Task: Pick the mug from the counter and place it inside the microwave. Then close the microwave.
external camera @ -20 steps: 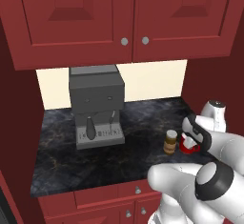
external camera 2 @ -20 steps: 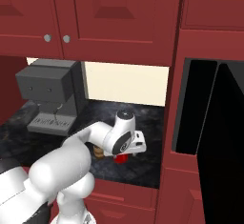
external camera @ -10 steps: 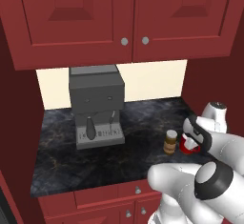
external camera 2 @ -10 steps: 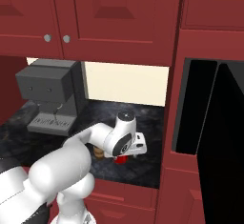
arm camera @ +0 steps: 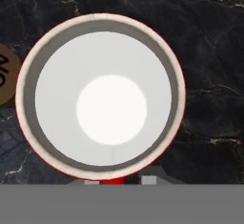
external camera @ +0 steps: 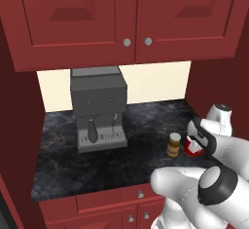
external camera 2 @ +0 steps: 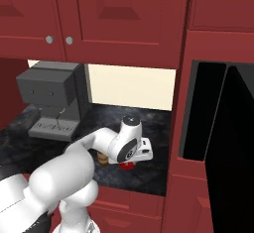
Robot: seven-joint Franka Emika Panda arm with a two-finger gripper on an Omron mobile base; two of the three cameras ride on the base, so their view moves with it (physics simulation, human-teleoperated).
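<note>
Here we see the large black built-in microwave (external camera 2: 218, 128) open at the right, then the dark marbled stone counter (external camera: 146, 125). On it, beside a small brown jar (external camera: 173, 145), stands the small red mug (arm camera: 102, 96). Our gripper (external camera: 194, 143) hangs over it; we cannot tell its jaws' state.

I am working in a kitchen: red cabinets (external camera: 121, 18), dark marbled counter (external camera: 63, 160), grey coffee machine (external camera: 98, 107), built-in microwave (external camera 2: 218, 128).
</note>
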